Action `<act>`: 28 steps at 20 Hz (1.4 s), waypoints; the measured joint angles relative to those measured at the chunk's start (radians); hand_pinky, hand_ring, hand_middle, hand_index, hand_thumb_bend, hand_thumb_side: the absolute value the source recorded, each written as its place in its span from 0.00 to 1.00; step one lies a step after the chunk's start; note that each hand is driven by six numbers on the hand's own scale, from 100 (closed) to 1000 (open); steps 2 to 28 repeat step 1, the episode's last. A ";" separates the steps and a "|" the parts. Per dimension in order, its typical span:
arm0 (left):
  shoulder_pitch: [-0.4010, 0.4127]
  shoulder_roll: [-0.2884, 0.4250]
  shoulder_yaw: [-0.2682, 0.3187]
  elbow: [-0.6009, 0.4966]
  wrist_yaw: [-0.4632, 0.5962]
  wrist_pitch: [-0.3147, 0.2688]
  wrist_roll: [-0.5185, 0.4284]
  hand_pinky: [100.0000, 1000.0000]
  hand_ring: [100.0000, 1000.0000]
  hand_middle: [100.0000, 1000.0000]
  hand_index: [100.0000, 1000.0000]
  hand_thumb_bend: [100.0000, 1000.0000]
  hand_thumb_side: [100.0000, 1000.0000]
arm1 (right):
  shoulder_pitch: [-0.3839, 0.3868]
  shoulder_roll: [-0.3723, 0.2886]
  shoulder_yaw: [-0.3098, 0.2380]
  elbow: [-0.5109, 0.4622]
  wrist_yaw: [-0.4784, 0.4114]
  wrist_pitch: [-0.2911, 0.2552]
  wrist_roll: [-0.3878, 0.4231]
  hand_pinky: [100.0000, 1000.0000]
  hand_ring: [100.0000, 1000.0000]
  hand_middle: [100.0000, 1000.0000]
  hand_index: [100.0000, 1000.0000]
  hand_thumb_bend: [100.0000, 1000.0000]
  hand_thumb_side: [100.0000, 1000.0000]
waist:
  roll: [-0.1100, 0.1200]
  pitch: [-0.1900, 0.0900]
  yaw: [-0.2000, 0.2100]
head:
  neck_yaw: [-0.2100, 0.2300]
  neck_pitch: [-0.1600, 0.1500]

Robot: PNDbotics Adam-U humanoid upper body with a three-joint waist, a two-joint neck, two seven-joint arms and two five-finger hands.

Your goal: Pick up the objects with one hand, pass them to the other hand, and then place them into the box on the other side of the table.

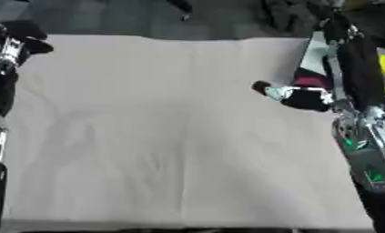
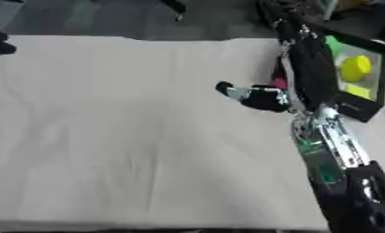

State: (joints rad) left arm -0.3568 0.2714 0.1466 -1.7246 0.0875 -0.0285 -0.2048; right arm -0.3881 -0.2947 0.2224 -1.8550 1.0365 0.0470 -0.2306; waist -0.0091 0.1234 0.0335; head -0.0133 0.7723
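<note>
The right hand [image 2: 257, 98], fingers curled around something pink [image 2: 280, 82], sits just left of the box [image 2: 376, 75] on the counter [image 2: 147, 127], about as near as the left hand [image 1: 16, 43].

Soft even light, faint shadows, overall blur, no glare

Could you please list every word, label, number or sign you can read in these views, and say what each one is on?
None: no readable text shows anywhere. The box, the yellow object in it, the tablecloth and the right hand carry no legible marks.
</note>
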 measured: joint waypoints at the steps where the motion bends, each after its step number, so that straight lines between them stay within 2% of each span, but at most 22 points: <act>1: 0.003 0.000 -0.003 0.003 0.000 0.001 -0.006 0.71 0.54 0.53 0.67 0.08 0.61 | -0.002 0.000 0.008 0.000 -0.004 -0.007 0.010 0.67 0.65 0.77 0.91 0.79 0.33 | -0.001 0.000 0.000 | -0.003 0.000; 28: 0.003 0.000 -0.003 0.003 0.000 0.001 -0.006 0.71 0.54 0.53 0.67 0.08 0.61 | -0.002 0.000 0.008 0.000 -0.004 -0.007 0.010 0.67 0.65 0.77 0.91 0.79 0.33 | -0.001 0.000 0.000 | -0.003 0.000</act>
